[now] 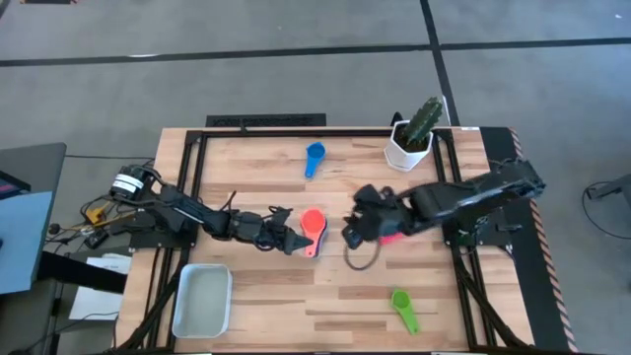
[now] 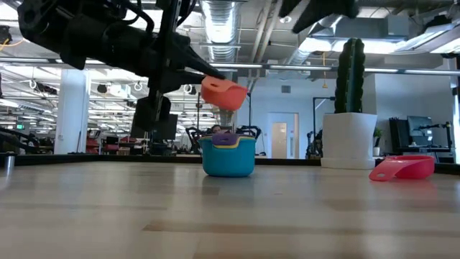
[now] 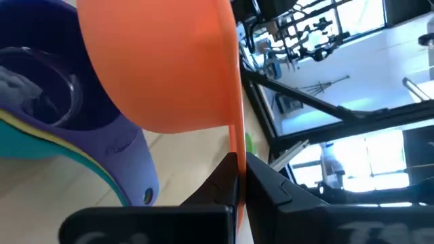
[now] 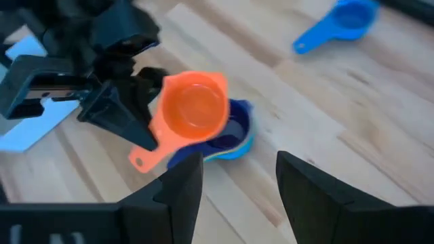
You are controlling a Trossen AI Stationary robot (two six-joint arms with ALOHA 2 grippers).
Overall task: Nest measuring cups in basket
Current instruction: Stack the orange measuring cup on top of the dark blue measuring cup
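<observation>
Left gripper [image 4: 135, 129]: clenched on red-orange cup [image 4: 193, 112] handle | held above teal-purple stack [image 2: 228, 152] | bowl to be centred, levelled before lowering | right gripper [image 4: 234, 179]: released, near

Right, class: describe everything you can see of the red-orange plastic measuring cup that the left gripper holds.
The red-orange plastic measuring cup has a round, smooth, empty bowl with a small pouring lip and a short flat handle. The left gripper is shut on that handle, fingers pinching it edge-on. The cup hangs in the air, slightly tilted, just above the stack of nested cups (teal outermost, yellow and purple inside) standing on the wooden table. It does not appear to touch the stack.
</observation>
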